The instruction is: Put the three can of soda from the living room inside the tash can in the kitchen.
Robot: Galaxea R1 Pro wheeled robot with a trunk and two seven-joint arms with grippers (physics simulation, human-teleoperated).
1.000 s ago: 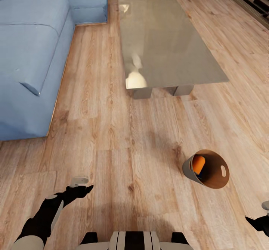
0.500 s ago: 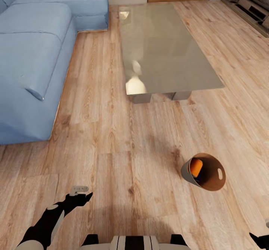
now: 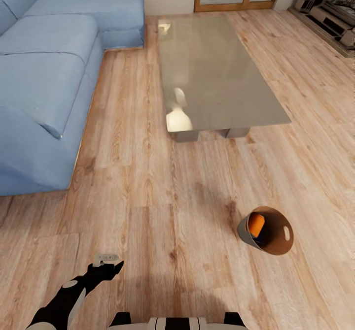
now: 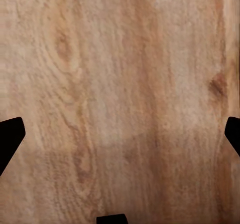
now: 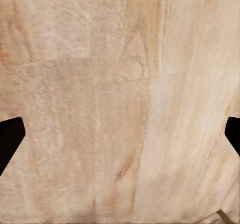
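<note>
Trash can (image 3: pixel 276 241) stands on the living room's wood floor (image 3: pixel 162 207), near the glass coffee table (image 3: pixel 217 74), with an orange soda can (image 3: pixel 256 224) and something dark blue inside. Both tools hang over bare floor, the left tool (image 3: pixel 109 263) and the right tool (image 5: pixel 120 134) each spread wide and empty. Judging by this, the collecting looks done or nearly so; next the bin needs gripping at its rim and carrying to the kitchen.

I'm scanning for anything to read and I find nothing — no word, number or logo anywhere. The orange can (image 3: pixel 256 224) in the tash can (image 3: pixel 277 245) shows me plain colour, its print too small to make out. The tash can itself carries no label. The sofa (image 3: pixel 44 74), the coffee table (image 3: pixel 217 69) and the wood floor (image 3: pixel 148 197) are bare of signs — both wrist views give me only wood grain.
</note>
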